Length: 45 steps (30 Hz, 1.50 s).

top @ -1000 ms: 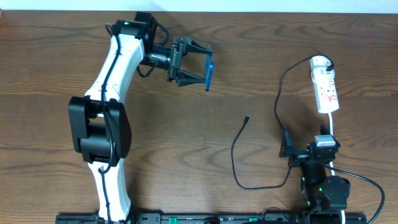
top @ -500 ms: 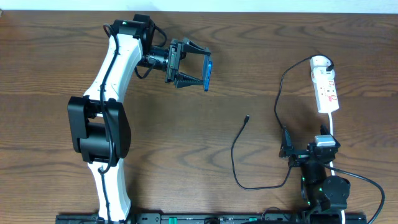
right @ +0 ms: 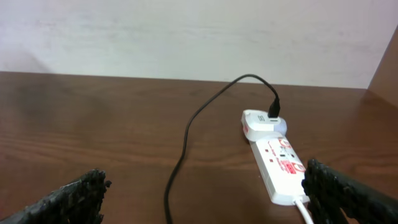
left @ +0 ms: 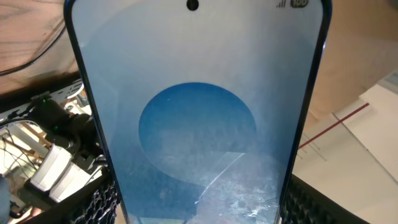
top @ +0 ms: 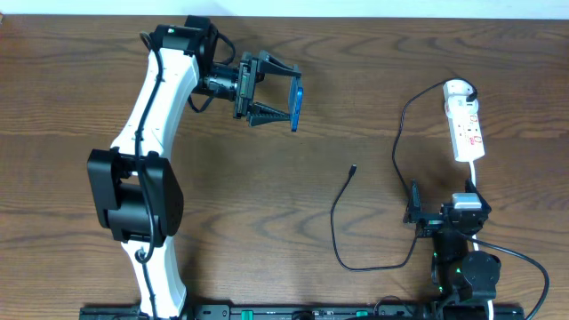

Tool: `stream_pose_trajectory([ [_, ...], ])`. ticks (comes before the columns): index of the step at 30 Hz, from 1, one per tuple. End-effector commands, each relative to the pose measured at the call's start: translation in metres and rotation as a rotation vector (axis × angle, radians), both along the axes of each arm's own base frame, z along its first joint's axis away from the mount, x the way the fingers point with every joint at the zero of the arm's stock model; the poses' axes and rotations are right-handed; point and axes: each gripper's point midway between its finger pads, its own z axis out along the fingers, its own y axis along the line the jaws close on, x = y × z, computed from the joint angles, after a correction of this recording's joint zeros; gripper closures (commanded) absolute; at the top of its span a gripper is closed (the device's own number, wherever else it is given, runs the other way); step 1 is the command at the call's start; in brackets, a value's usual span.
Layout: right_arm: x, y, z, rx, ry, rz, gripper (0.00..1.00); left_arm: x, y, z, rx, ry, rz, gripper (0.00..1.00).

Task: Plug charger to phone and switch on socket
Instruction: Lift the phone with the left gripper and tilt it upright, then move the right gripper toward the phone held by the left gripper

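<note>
Overhead, I see a brown wooden table (top: 267,196) with two robot arms. The left claw (top: 292,98) is at the far side of the table, left of the middle. It is holding the phone (top: 297,105) by its two long sides. From above, the phone looks like a thin blue strip, so it is turned on its edge. The left wrist view is almost all phone screen, light blue with a darker blue circle, and a dark finger pad (left: 93,202) sits at each bottom corner.

The right claw (right: 205,190) is at the near right side. Its two fingers are spread wide and nothing is between them. It points toward the socket (top: 466,129), which lies flat at the far right of the table. A white cord (top: 474,176) comes out of the socket's near end.

The charger (top: 334,222) is a thin black line. Its small tip (top: 354,167) lies on bare wood near the middle, well apart from the phone. The cable loops toward the near edge, then runs up to its black plug (top: 468,90), which sits in the socket's round end.
</note>
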Motion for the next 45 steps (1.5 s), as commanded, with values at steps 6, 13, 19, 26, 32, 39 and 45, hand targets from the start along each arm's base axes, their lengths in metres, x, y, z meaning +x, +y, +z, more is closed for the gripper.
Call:
stream_pose_trajectory([
  [6,-0.030,0.090,0.061,0.518,-0.102,0.569,0.01,-0.006,0.001,0.025,-0.062,-0.040,0.001,0.26],
  [13,-0.049,0.093,0.114,0.560,-0.285,0.663,0.01,-0.006,0.001,0.025,-0.062,-0.040,0.001,0.26],
  [19,-0.047,0.105,0.142,0.430,-0.134,0.678,0.01,-0.006,0.001,0.025,-0.062,-0.040,0.001,0.26],
  [26,-0.009,0.133,0.141,0.423,0.342,0.812,0.01,-0.006,0.001,0.025,-0.062,-0.039,0.001,0.26],
  [32,-0.024,0.175,0.160,0.638,0.518,1.255,0.01,-0.006,0.001,0.024,-0.062,-0.040,0.001,0.26],
  [39,-0.003,0.202,0.141,0.695,0.638,1.059,0.01,-0.006,0.001,0.024,-0.062,-0.040,0.001,0.26],
  [45,0.018,0.190,0.123,0.471,0.790,0.649,0.01,-0.006,0.001,0.024,-0.062,-0.040,0.001,0.27],
])
